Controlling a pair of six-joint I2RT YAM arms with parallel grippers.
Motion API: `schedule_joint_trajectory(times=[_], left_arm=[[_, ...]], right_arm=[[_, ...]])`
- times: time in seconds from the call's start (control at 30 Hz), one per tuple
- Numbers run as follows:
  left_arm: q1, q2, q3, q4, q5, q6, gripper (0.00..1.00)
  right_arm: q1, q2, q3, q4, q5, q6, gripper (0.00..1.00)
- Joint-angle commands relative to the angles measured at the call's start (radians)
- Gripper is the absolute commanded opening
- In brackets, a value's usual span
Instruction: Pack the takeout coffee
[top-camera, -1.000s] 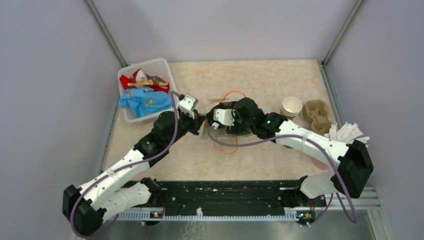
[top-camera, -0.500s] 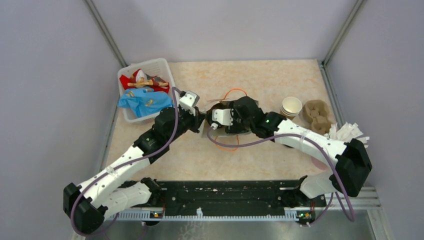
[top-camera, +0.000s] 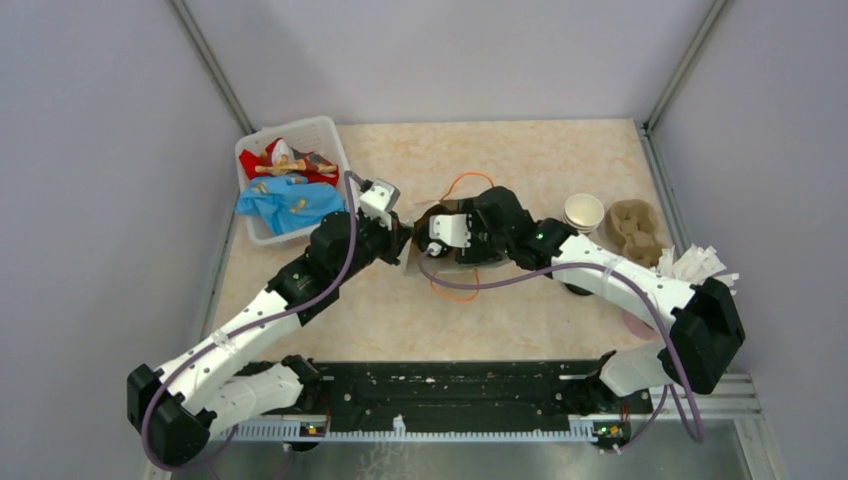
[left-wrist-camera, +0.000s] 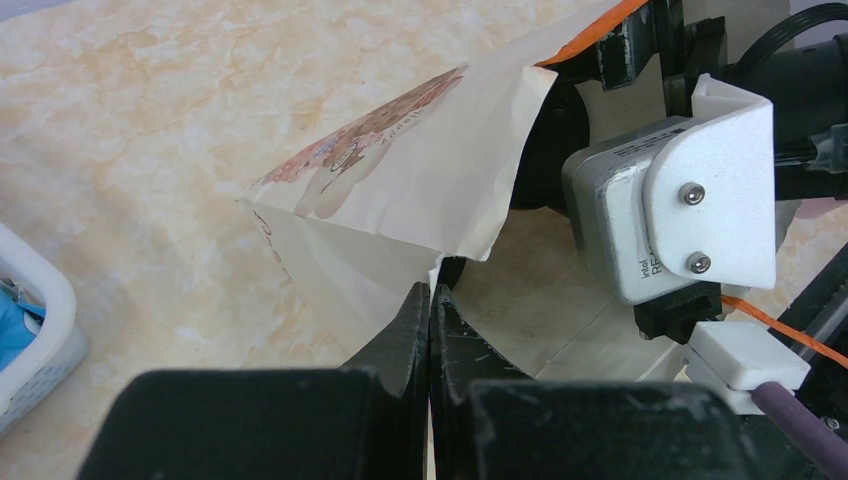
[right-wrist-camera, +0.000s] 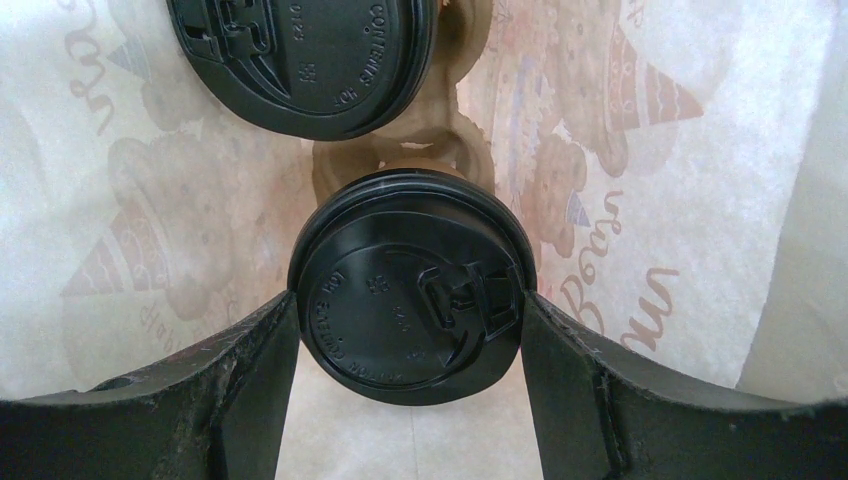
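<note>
Two takeout coffee cups show from above in the right wrist view, each under a round black lid, set in a brown pulp holder (right-wrist-camera: 470, 150) inside a printed paper bag (right-wrist-camera: 680, 200). My right gripper (right-wrist-camera: 408, 300) is down in the bag, its fingers pressed on both sides of the nearer cup's lid (right-wrist-camera: 410, 270). The farther lid (right-wrist-camera: 300, 60) lies beyond it. My left gripper (left-wrist-camera: 430, 292) is shut on the rim of the bag (left-wrist-camera: 400, 190) and holds that side up. From the top view the bag (top-camera: 422, 216) is mostly hidden under both wrists.
The bag's orange handles (top-camera: 465, 185) loop out around the wrists. A stack of empty paper cups (top-camera: 583, 212) and a spare pulp tray (top-camera: 638, 230) stand at the right, white sticks (top-camera: 695, 265) beside them. A white basket (top-camera: 290, 180) of packets sits at the left.
Both wrists and the bag have barely moved. The grips on the bag rim and the cup are unchanged.
</note>
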Motion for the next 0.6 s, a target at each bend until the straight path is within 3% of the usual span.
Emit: schedule_joint_trajectory(times=[0.0, 0.23, 0.57], left_arm=[[-0.002, 0.006, 0.044, 0.011, 0.037, -0.008, 0.0], [-0.002, 0.008, 0.05, -0.002, 0.04, -0.008, 0.0], [-0.003, 0.023, 0.066, -0.022, 0.026, -0.011, 0.0]], right_arm=[[-0.02, 0.008, 0.009, 0.068, -0.032, -0.014, 0.49], [-0.028, 0.025, -0.004, 0.133, -0.053, -0.006, 0.49], [-0.028, 0.028, 0.025, 0.09, -0.122, 0.013, 0.48]])
